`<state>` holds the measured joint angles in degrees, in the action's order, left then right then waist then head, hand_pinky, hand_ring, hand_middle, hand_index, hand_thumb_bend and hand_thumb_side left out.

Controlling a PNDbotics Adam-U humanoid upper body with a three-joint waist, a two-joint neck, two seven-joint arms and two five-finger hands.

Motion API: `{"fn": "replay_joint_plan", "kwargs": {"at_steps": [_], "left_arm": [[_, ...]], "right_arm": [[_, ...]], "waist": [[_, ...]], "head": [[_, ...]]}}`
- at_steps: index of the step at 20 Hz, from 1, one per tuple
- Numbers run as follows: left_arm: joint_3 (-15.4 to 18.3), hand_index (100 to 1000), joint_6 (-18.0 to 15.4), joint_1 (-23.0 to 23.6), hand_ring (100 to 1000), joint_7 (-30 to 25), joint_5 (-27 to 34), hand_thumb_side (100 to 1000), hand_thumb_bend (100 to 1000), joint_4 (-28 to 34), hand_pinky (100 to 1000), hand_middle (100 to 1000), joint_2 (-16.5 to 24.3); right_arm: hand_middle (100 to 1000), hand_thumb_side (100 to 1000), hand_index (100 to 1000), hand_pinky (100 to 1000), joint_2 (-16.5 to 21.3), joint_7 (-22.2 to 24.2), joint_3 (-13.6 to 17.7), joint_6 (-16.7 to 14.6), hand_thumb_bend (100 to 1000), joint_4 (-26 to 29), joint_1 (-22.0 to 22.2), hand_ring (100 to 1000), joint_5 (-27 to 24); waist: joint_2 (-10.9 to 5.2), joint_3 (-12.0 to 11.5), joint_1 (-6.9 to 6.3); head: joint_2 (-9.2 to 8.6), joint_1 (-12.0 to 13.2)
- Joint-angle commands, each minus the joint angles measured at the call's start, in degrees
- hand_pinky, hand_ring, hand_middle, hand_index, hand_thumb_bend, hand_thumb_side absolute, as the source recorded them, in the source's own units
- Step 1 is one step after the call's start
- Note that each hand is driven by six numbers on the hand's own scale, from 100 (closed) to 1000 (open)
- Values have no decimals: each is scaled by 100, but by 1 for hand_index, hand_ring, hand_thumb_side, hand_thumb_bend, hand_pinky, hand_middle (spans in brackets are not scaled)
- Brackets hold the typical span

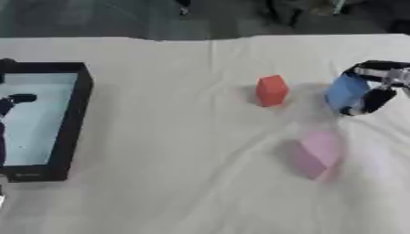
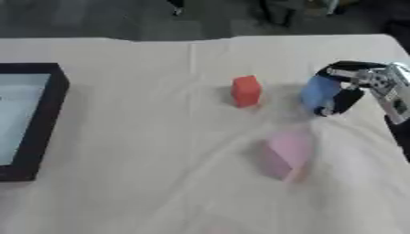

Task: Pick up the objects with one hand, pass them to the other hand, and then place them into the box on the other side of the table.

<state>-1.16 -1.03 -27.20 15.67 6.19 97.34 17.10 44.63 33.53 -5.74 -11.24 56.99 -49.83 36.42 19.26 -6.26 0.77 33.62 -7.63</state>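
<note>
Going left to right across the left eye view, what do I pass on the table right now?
Left hand over the black box → red block → pink block → blue block, with the right hand curled round it at the far right.

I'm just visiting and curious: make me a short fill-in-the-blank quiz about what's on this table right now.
1. The right robot hand has its fingers curled round the ____ block.
2. The block standing alone near the middle of the cloth is ____.
3. The black box sits on the robot's ____ side.
4. The pink block lies ____ the camera than the red block.

Missing words: blue; red; left; nearer
</note>
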Motion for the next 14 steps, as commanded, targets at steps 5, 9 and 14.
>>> {"fn": "replay_joint_plan", "kwargs": {"at_steps": [5,9,14], "left_arm": [[34,789,-17,-3,1000,-5,-5,727,379,105,623,790,122],[40,790,-16,18,1000,-2,-12,726,379,113,623,791,138],[29,790,-8,39,1000,-5,-6,723,384,148,624,793,141]], "right_arm": [[527,100,675,808,522,-154,173,278,100,1114,119,735,-926],[517,100,672,796,671,-379,279,457,100,1957,400,724,-1500],[508,100,669,780,471,-1473,438,1075,100,3416,980,708,-2195]], "waist": [[-172,78,-7],[-197,118,-13],[-215,167,-47]], "head": [[94,188],[132,250],[115,329]]}}
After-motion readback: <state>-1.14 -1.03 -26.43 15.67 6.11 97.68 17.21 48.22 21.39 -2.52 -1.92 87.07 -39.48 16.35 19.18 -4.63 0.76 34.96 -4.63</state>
